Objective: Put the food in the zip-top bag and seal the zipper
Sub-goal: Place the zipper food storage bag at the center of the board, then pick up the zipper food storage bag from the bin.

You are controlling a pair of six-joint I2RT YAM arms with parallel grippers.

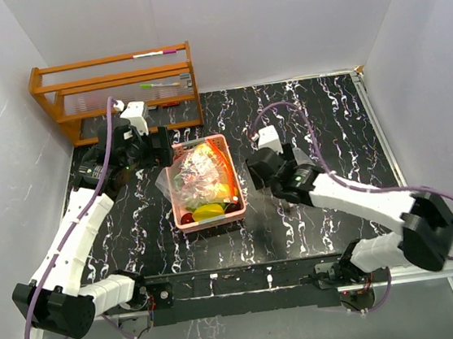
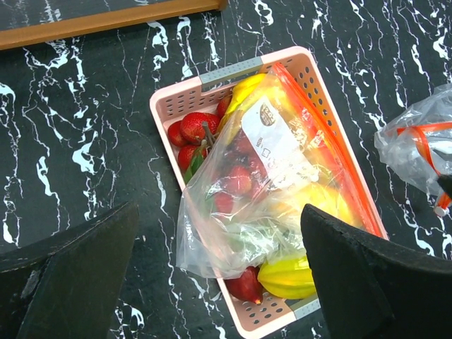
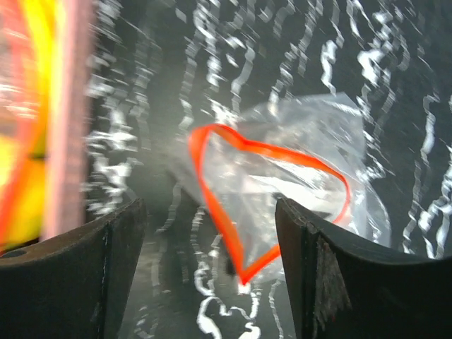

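Left gripper [image 2: 219, 212]: fingers wide apart over the pink basket [image 2: 174, 99].
Food: strawberries [image 2: 198, 126] and yellow fruit [image 2: 289, 277] in basket, mid frame, under a clear bag [image 2: 275, 176].
Right gripper [image 3: 210, 205]: fingers apart, empty.
Second bag [image 3: 296, 169]: on table [image 2: 85, 141], right of basket.

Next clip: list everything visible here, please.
table: one, black marble, under everything
basket: one, pink, table centre
food: several, red, yellow, some green, in basket
zip-top bag: one, clear, orange zipper, over the food
second bag: one, clear, orange zipper, right of basket
rack: one, brown wood, far left corner
pens: at least two, pink and green, on rack
left gripper: black, open, by basket's far left
right gripper: black, open, over second bag
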